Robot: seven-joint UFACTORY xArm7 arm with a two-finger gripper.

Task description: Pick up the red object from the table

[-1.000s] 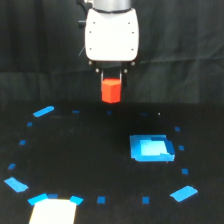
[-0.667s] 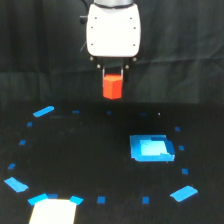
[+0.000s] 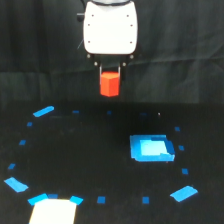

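Scanning from the exterior view's left, we first meet the table (image 3: pixel 90 165), a black surface that merges with the dark cloth behind it, so its far edge is hard to place. Down and to the left of the gripper (image 3: pixel 110 75) lies an elongated blue mark (image 3: pixel 43 111), and lower still a larger blue strip (image 3: pixel 16 185) sits near the frame's edge. At the bottom, a pale rectangle (image 3: pixel 52 211) is cut off by the frame, with blue showing at its upper corners; we cannot tell what it is.

Moving to the middle, the gripper hangs under its white housing (image 3: pixel 110 27), whose top is cut off by the frame. Its dark fingers are short and blurred, but we see them closed against the upper part of the red object (image 3: pixel 110 84), which is clamped between them and hangs clear above the table. The object's top is visible between the fingers.

Below and to the right of the gripper lies the blue square (image 3: pixel 150 148), its edges smeared. Farther right and lower, another blue mark (image 3: pixel 184 193) sits among small dots forming a ring.
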